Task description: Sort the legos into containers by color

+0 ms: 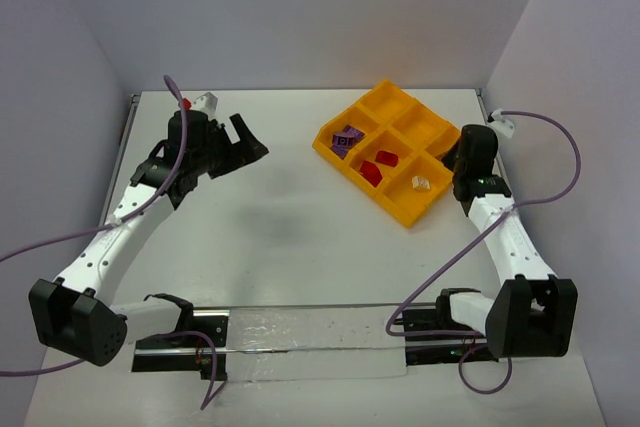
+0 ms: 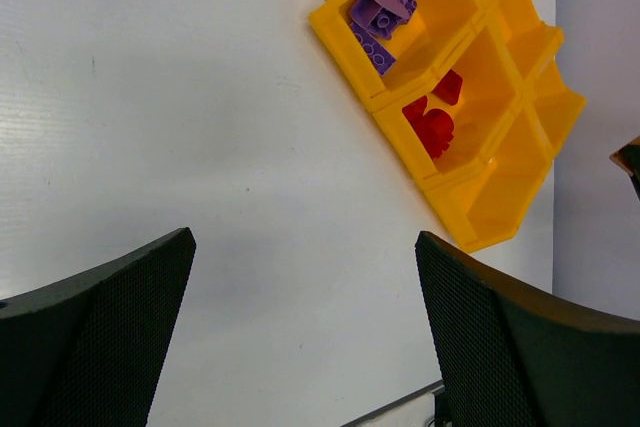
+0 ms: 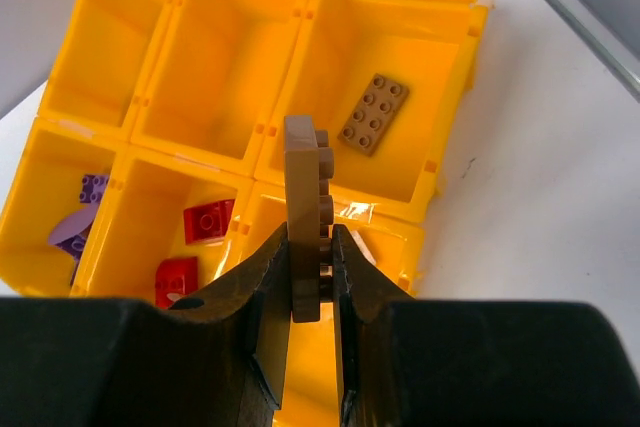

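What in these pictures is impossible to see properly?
- Top view: fingers of the right gripper and the brown brick they pinch, hidden beneath its own wrist.
- Right wrist view: the white brick, behind the gripper's body.
- Left wrist view: far corner of the yellow tray, cut off by the top edge.

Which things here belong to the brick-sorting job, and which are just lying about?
Job: yellow tray; purple bricks; red bricks; white brick; flat brown brick in the tray; second brown brick, gripped in the right hand.
Lying about: purple cables; clear strip along the near edge.
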You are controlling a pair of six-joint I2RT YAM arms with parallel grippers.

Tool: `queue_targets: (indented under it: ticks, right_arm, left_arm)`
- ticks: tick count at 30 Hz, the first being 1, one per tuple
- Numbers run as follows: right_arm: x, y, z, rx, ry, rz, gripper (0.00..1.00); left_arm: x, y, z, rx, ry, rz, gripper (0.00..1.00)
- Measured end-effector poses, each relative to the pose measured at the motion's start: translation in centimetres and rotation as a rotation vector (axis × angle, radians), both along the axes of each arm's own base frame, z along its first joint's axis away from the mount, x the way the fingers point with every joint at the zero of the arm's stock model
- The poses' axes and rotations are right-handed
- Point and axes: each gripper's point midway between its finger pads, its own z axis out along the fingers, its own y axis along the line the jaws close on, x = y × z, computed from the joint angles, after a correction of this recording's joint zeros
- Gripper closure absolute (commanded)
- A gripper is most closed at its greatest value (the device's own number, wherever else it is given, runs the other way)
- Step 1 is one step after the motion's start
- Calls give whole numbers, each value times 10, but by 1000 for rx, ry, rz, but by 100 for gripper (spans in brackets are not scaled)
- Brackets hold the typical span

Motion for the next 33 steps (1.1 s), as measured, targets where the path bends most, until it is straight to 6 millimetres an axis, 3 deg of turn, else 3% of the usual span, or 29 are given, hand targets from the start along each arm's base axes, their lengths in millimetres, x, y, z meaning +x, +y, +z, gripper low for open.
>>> queue_targets:
  ticks: [10,17,22,33]
  right_arm:
    - [23,-7,-16,-12,92,-16,100]
    - [41,-10,-19,-14,122,-14,100]
    - [44,-12,-20,-15,129,-12,100]
    - [40,-10,-32,21,143,-12,100]
  left_arm:
    - [11,3,20,34,-63,2,1]
    - [27,3,2,87,-28,11,1]
    - [33,4,-9,119,-8,17,1]
    - [43,13,-5,183,-43,37,1]
